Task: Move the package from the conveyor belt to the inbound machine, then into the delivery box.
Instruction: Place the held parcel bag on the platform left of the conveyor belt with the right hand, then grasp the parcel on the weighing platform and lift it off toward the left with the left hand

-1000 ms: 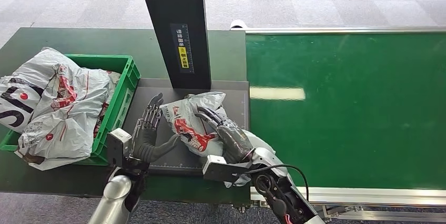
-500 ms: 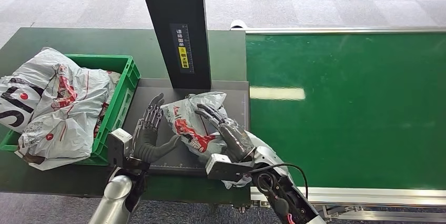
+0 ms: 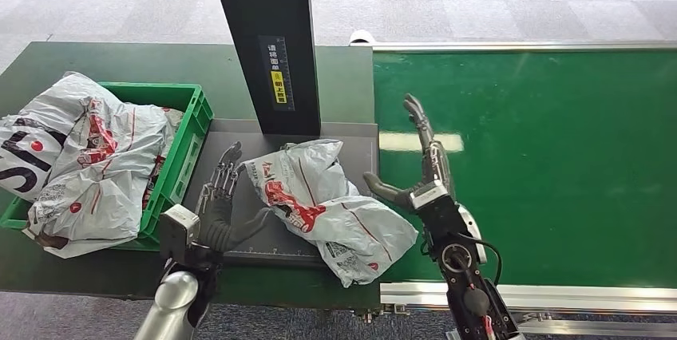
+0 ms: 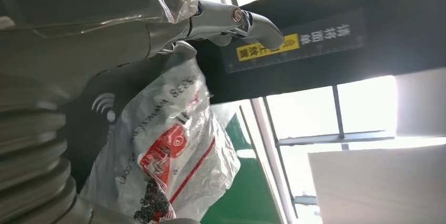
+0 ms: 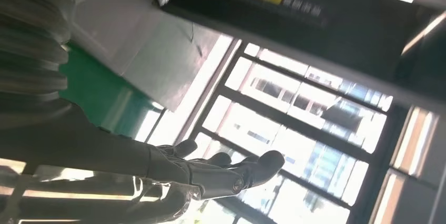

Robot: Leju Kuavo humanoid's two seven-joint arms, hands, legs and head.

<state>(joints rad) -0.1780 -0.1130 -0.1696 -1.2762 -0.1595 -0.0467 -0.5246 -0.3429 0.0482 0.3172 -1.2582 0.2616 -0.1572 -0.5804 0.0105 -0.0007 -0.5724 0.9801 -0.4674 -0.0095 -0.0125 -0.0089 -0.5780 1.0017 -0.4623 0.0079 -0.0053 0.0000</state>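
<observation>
the package (image 3: 323,200) lies loose on the dark plate of the inbound machine (image 3: 239,144), below the machine's black post, with its near right corner hanging past the plate's edge toward the conveyor belt (image 3: 543,164). neither hand holds it: the left hand (image 3: 222,200) stands just left of it with fingers straight and apart, thumb reaching toward the bag, and the right hand (image 3: 423,172) is raised over the belt's left edge, fingers spread wide and apart from the bag. the likely trouble is the slack, slippery film (it looks crumpled and thin): a one-sided grip could pull up only a fold, letting the bag sag, drag off the overhanging corner or drop between plate and belt. the delivery box (image 3: 188,128), the green crate to the left on the tabletop (image 3: 120,61), already brims with bags (image 3: 88,164), so a fresh one may slide off the heap.
</observation>
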